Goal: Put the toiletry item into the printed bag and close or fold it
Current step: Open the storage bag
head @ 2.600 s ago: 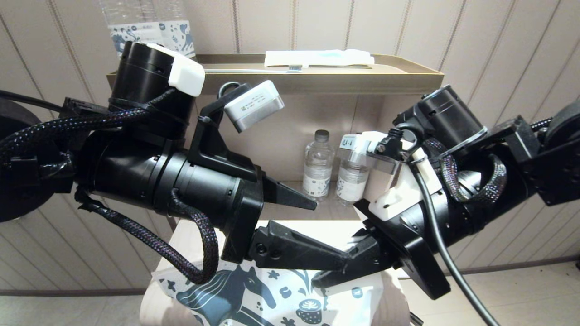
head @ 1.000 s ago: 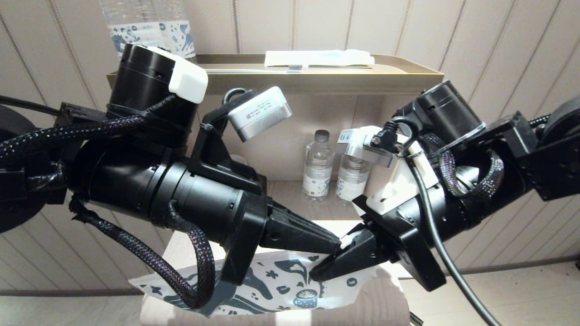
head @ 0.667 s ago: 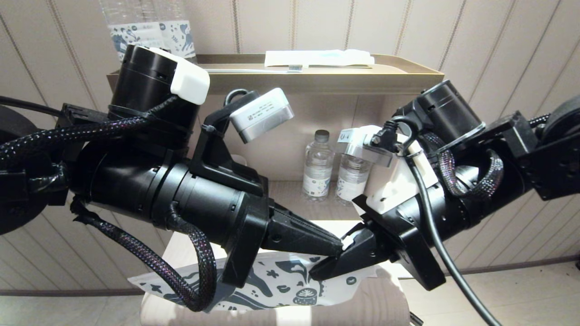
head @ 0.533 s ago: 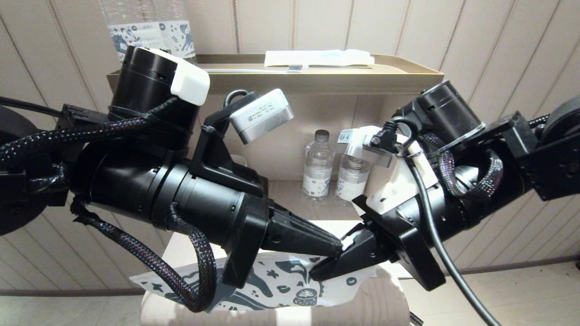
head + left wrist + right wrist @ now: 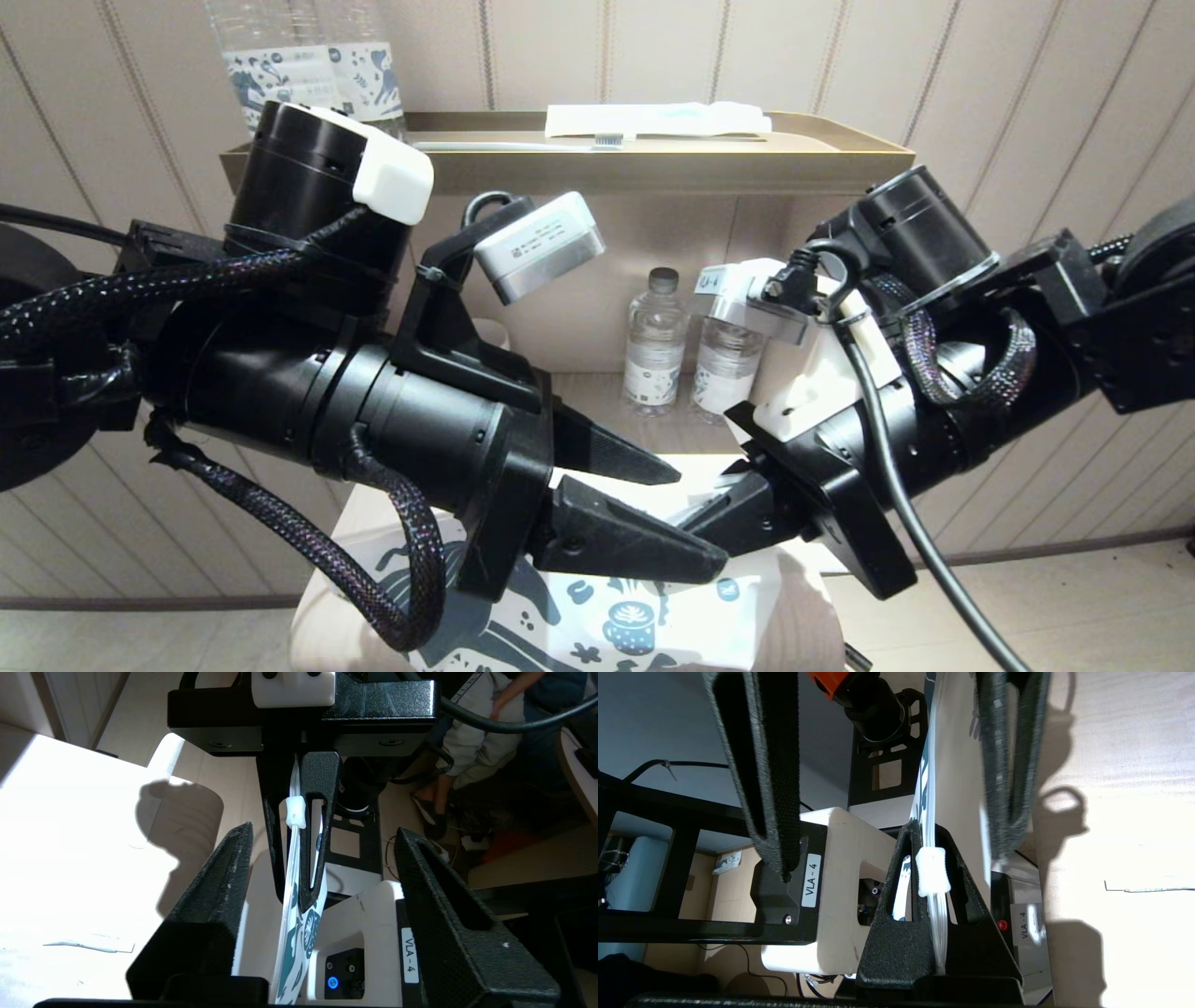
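The pale worktop [image 5: 392,523] fills the lower middle of the head view, with a tan shelf tray [image 5: 653,168] up at 12 o'clock. The two black arms meet over the worktop. The left gripper [image 5: 700,518] reaches in from 9 o'clock with its fingers [image 5: 210,905] spread wide and the bag's edge loose between them. The right gripper [image 5: 709,513] comes in from 3 o'clock, fingers pressed together on the top edge of the printed bag [image 5: 597,625]. The bag hangs from that grip with its blue horse and cup print facing up at 6 o'clock, its lower part over the front of the worktop. In the right wrist view the bag [image 5: 931,788] runs edge-on between the closed fingers, and a small white zip slider [image 5: 932,870] sits on its strip right at the fingertips; the left wrist view shows the same slider [image 5: 296,813] against the right fingers. Two water bottles [image 5: 653,341] stand at the back of the lower shelf. A toothbrush lies in the shelf tray; a thin pale strip [image 5: 1148,888] lies on the worktop apart from the bag, too faint to name.
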{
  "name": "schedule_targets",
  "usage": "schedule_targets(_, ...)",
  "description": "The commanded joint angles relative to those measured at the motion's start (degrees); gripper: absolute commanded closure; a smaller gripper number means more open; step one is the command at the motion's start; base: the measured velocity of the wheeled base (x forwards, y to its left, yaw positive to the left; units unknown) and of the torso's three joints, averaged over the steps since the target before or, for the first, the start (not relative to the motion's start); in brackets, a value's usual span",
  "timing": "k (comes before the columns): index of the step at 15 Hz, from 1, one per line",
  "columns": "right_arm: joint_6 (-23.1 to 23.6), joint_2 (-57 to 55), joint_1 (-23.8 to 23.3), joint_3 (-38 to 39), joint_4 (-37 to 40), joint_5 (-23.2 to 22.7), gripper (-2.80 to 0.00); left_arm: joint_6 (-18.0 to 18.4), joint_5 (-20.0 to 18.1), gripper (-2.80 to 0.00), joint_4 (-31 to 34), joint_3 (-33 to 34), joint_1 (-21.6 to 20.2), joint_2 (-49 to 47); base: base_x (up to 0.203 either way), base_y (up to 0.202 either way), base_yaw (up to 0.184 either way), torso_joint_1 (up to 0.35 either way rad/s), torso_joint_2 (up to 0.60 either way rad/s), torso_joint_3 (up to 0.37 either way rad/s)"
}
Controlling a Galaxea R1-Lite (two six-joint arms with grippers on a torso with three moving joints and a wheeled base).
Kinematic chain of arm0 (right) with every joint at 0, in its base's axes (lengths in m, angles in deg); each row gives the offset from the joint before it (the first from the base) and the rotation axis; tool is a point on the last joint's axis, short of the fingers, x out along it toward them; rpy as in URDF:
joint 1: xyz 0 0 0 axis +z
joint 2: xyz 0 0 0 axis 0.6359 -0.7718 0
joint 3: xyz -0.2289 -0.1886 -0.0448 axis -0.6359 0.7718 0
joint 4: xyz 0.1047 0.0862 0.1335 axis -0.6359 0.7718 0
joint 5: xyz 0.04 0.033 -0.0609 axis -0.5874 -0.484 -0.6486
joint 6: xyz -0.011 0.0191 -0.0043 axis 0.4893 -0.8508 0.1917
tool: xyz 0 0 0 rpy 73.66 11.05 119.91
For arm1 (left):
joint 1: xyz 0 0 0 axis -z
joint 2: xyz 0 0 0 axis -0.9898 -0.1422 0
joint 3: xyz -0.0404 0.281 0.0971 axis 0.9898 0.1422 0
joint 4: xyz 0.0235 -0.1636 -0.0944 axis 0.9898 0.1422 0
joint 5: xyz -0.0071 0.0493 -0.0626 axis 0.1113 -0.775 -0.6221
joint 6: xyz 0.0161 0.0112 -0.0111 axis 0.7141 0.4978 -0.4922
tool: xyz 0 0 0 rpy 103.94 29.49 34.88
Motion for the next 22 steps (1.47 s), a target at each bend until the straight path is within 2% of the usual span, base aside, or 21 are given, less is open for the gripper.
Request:
schedule_targets(1,0.07,-0.13,0.13,-0.01,0.19,-0.42,0.0,0.01,-0.27,-2.8,0.07,-0.14,0.03,0.03,0.0,0.0,0.0,0.0,0.0,0.0)
schedule_targets(9,-0.02,-0.01,-0.13,0.17,0.19,-3.23,0.0,0.18,-0.18,-2.8,-0.13,-0.48,0.06,-0.06,0.0,0.0,0.0,0.0,0.0,0.0)
schedule_targets(14,-0.02,0.12,-0.14,0.61,0.19,-3.23,0.0,0.01,0.17,-2.8,-6.14,1.97,0.06,-0.67,0.0,0.0,0.0,0.0,0.0,0.0)
schedule_targets(22,-0.02,0.16,-0.31,0.17,0.19,-4.46,0.0,0.1,0.17,-2.8,-6.17,1.53,0.76,-0.85,0.0,0.0,0.0,0.0,0.0,0.0)
